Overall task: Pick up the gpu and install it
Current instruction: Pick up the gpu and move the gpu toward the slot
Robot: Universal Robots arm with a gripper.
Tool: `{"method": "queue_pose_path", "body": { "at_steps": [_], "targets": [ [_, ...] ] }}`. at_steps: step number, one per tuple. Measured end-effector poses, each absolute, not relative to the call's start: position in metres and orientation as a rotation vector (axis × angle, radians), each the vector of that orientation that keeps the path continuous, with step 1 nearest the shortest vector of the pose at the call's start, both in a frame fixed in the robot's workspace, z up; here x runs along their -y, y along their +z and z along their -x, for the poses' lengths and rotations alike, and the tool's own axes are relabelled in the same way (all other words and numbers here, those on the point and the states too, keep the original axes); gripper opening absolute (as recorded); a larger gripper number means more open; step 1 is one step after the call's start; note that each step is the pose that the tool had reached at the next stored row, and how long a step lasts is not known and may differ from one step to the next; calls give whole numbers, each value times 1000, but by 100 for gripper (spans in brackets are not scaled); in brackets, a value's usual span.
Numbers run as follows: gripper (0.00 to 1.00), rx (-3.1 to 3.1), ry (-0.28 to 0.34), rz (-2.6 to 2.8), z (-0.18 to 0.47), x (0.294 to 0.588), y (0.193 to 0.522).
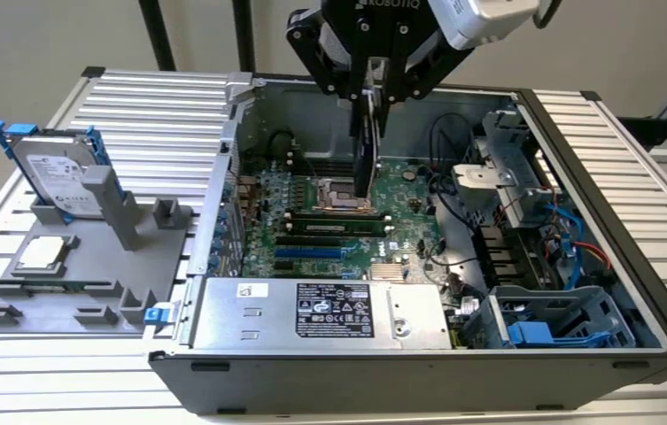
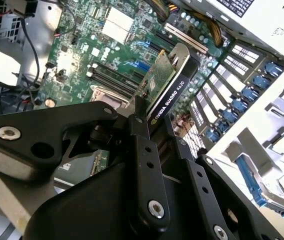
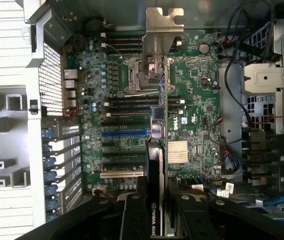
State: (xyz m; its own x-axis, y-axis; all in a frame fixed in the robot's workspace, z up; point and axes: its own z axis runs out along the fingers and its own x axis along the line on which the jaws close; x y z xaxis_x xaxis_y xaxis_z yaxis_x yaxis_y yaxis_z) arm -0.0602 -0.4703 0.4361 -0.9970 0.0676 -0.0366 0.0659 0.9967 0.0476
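My gripper (image 1: pixel 371 93) is shut on the gpu (image 1: pixel 367 155), a thin card that hangs edge-on and upright over the green motherboard (image 1: pixel 422 186) inside the open computer case. In the second wrist view the gpu (image 2: pixel 169 85) shows its green board face and black edge, clamped between my black fingers (image 2: pixel 143 145). Seen from the first wrist view, the gpu (image 3: pixel 158 125) runs away from my gripper (image 3: pixel 159 212), with its silver end bracket (image 3: pixel 164 25) at the far end. The card hovers above the CPU socket (image 3: pixel 147 75), clear of the board, and the expansion slots (image 3: pixel 124 145) lie beside it.
On the exterior view's left, a grey fixture (image 1: pixel 132 230) holds a silver hard drive (image 1: pixel 59 177) in a blue frame and a square CPU chip (image 1: pixel 43 254). The power supply (image 1: pixel 321 310) fills the case's near side. Cables and drive cages (image 1: pixel 558 319) crowd the exterior view's right.
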Motion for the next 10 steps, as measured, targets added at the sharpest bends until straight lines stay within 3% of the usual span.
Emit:
{"method": "queue_pose_path", "body": {
  "at_steps": [10],
  "targets": [
    [0,-3101,72,-104,49,470,436]
  ]
}}
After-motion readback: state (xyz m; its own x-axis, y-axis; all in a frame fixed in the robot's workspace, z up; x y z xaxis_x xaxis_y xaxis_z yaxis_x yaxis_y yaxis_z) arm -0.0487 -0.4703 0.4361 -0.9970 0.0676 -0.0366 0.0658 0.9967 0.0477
